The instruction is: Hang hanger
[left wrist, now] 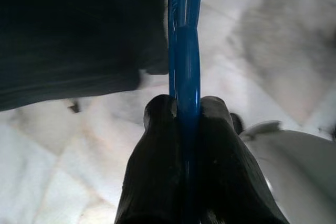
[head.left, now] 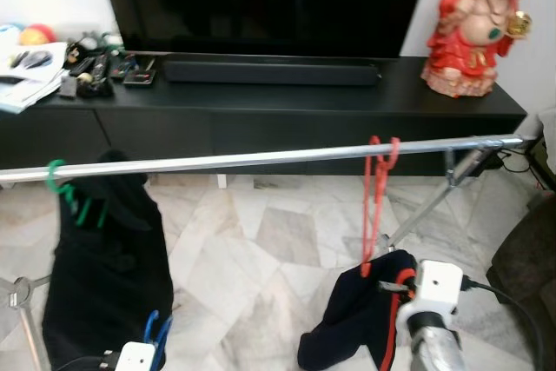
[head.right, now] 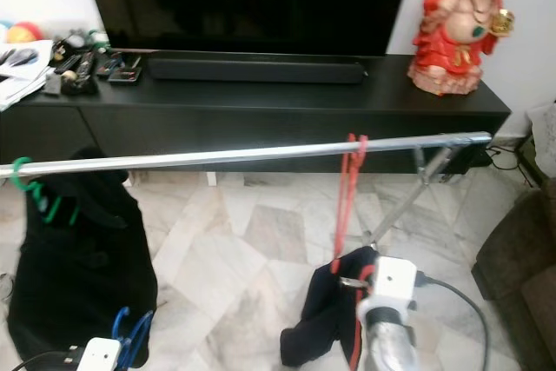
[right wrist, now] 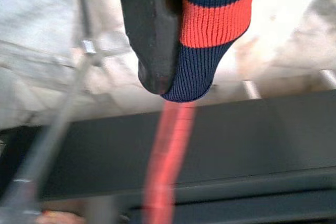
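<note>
Two pincers work low in the foreground: the left pincer (left wrist: 181, 129) is clamped tight on a blue hanger (head.left: 156, 332), held down near the marble floor (head.left: 261, 249), while the right pincer (head.left: 393, 288) grips the navy-and-orange garment (head.left: 352, 319) that droops from a red hanger (head.left: 378, 202). Beyond them, the red hanger's hook sits over the silver rail (head.left: 261, 161), so that one looks hung; the blue hanger remains to be lifted up. A green hanger (head.left: 65, 190) carries a black garment (head.left: 104, 275). The right wrist view alone shows ribbed cuff against a finger. Behind stands the black desk (head.left: 304, 102).
</note>
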`<state>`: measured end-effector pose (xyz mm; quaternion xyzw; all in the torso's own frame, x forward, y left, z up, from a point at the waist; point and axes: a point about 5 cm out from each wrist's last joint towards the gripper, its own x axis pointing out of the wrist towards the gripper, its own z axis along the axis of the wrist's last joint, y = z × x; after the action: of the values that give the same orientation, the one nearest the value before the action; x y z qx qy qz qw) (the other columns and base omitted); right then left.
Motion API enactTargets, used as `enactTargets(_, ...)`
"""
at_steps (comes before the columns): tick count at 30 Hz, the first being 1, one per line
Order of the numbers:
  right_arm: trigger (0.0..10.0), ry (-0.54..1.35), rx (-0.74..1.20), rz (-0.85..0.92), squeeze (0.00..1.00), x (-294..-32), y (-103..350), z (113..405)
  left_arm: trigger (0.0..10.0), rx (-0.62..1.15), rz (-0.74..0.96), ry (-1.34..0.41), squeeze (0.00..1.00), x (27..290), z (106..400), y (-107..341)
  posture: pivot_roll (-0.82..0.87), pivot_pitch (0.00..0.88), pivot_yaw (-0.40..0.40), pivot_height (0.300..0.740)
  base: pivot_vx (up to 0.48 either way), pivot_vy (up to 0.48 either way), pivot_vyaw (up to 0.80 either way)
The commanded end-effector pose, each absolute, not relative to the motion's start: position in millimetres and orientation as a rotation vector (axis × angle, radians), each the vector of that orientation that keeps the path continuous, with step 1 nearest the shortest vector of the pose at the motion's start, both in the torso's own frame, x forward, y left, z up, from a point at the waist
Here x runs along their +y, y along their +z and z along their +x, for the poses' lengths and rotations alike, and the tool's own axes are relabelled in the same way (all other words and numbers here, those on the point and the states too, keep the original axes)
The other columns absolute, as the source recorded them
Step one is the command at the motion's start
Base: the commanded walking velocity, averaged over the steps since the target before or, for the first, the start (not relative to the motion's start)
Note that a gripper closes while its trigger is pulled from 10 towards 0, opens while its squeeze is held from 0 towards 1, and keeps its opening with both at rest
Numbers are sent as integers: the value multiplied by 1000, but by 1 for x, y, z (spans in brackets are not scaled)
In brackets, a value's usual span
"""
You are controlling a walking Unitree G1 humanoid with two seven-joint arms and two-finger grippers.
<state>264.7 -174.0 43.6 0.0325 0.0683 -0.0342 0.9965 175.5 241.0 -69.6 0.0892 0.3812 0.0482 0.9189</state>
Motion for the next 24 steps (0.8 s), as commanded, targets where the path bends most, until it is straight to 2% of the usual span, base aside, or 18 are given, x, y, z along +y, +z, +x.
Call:
enactTargets(1,10000,-103,135,50,0,-183,44,264,10000,804,174,96,0,238,170,-73,-36,99,10,721,0,0,0)
enactTargets(20,10000,-197,150,72,0,-194,42,265,10000,831,160,79,0,233,162,-78,-35,93,15,721,0,0,0)
enactTargets(24,10000,-199,158,75,0,-193,40,265,10000,839,159,77,0,233,159,-80,-31,92,15,721,0,0,-788)
